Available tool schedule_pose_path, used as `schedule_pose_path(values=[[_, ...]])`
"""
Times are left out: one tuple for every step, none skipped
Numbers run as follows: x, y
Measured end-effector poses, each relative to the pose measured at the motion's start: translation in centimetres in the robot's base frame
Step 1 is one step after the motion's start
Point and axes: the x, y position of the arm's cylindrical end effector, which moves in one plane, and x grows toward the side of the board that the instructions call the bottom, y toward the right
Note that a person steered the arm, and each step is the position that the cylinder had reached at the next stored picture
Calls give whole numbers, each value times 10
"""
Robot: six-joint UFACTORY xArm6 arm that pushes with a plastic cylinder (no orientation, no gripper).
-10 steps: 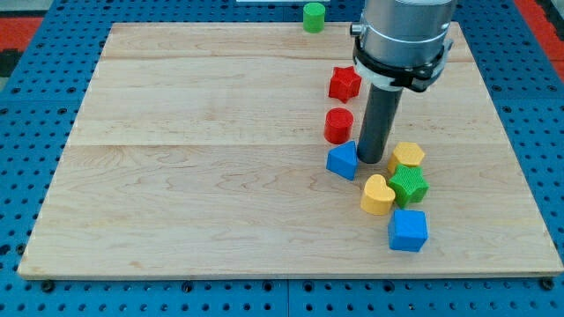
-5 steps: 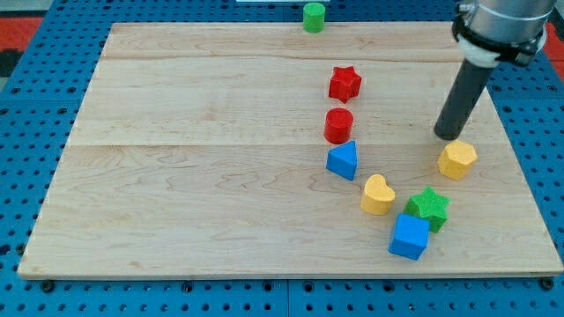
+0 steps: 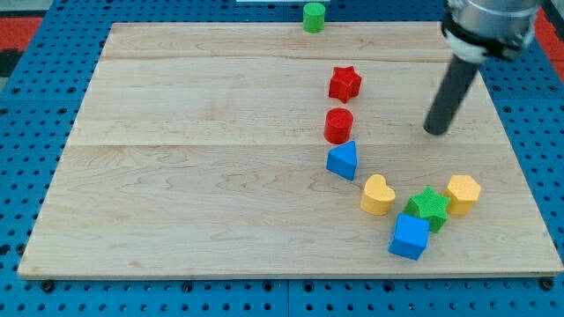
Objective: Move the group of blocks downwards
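My tip (image 3: pixel 434 131) rests on the wooden board (image 3: pixel 176 176) at the view's right, well above the lower cluster of blocks. That cluster holds a yellow heart (image 3: pixel 377 195), a green star (image 3: pixel 428 207), a yellow hexagon (image 3: pixel 463 193) and a blue cube (image 3: pixel 409 236). A blue triangle (image 3: pixel 343 160) lies left of my tip, with a red cylinder (image 3: pixel 338 125) and a red star (image 3: pixel 345 83) above it. My tip touches no block.
A green cylinder (image 3: pixel 313 16) stands at the board's top edge. Blue pegboard (image 3: pixel 26 132) surrounds the board. The arm's grey body (image 3: pixel 489 22) hangs over the top right corner.
The yellow hexagon has moved down to sit beside the green star. My tip has drawn back and slightly left, off the hexagon.
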Motion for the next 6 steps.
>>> schedule_pose_path(values=[[-12,-72],[-31,-128],[17,-141],[84,-132],[103,-131],[78,-158]])
